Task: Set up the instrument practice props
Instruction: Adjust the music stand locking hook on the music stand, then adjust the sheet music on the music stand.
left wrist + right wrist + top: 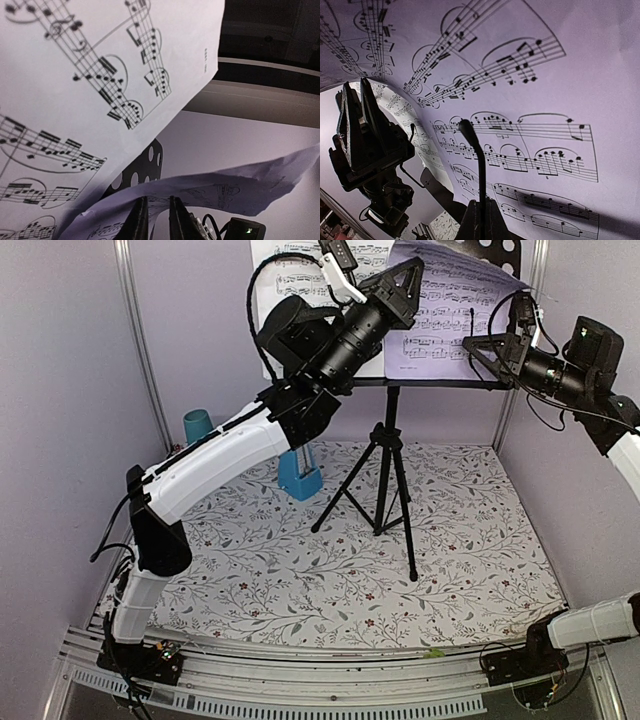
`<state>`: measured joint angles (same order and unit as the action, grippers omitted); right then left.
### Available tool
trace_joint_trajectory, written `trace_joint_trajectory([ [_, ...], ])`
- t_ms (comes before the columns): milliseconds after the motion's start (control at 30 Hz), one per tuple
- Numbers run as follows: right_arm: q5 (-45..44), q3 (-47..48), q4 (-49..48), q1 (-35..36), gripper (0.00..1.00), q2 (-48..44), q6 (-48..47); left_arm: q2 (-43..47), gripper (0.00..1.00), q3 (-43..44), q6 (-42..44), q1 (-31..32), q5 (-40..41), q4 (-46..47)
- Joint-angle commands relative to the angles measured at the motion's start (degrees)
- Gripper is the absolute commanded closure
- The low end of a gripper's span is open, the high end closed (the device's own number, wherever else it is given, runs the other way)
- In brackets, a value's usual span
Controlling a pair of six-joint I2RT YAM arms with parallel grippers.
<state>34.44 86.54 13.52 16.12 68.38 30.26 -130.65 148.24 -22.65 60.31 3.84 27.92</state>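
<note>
The black tripod music stand point(385, 455) stands mid-table, its perforated tray point(495, 255) at the top. A white sheet-music page point(290, 275) leans on the tray's left side. The lavender page point(450, 300) is on the right, its top curling forward. My left gripper point(408, 270) is raised at the lavender page's upper left edge; in the left wrist view its jaws point(157, 217) stand slightly open in front of the curled lavender page point(225, 182). My right gripper point(472, 342) is shut on the stand's thin black page-holder wire point(479, 160). The blue metronome point(300, 478) stands on the table behind the left arm.
A teal cup point(197, 425) stands at the back left by the wall. The stand's tripod legs point(405, 530) spread over the floral tablecloth point(330, 580). Purple walls close in the left, back and right sides.
</note>
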Motion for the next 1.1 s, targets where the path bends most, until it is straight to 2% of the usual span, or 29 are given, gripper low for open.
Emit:
trace_joint_trajectory([
  [0, 1.64, -0.58, 0.05, 0.23, 1.00, -0.37, -1.58, -1.08, 0.84, 1.56, -0.39, -0.82, -0.49, 1.43],
  [533, 4.36, -0.21, -2.55, 0.23, 0.99, 0.43, -2.56, -1.36, 0.84, 1.47, -0.87, -0.88, -0.56, 0.86],
  [733, 3.09, -0.35, -2.49, 0.23, 0.78, -0.78, -2.65, -1.19, 0.85, 1.37, -0.72, -0.82, -0.55, 0.56],
  [1067, -0.05, 2.62, 0.10, 0.23, 0.67, -3.59, -6.59, -0.66, 0.85, 1.12, -0.53, -0.82, -0.77, -0.05],
])
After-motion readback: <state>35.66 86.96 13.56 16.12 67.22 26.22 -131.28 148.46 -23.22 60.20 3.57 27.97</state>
